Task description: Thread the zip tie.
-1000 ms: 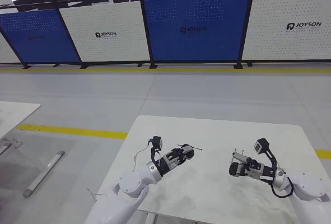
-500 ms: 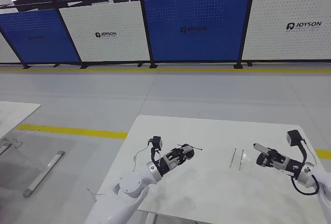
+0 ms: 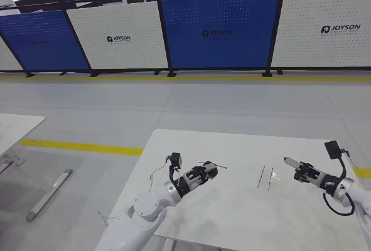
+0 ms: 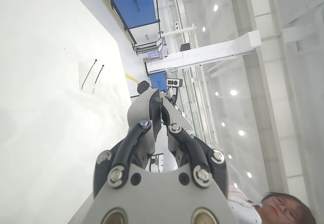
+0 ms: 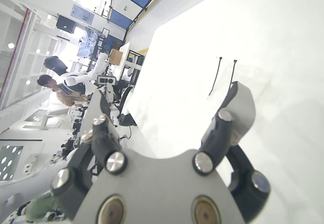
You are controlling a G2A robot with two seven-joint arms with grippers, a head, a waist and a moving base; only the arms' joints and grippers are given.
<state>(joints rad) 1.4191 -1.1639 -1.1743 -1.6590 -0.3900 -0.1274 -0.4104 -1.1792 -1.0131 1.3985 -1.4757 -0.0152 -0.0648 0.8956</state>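
My left tool (image 3: 205,170) clenched on zip tie (image 3: 216,166), thin strip poking past tip above table (image 3: 235,210). My right tool (image 3: 297,167) released, just beside two loose ties (image 3: 267,177) lying flat, side by side. Judgement: ties featherlight, thin, springy, slick. Pinch near tail, leave head free for threading.

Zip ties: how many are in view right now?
3. Two lie side by side on the table: first zip tie, second zip tie. A third zip tie seems pinched in the left gripper.
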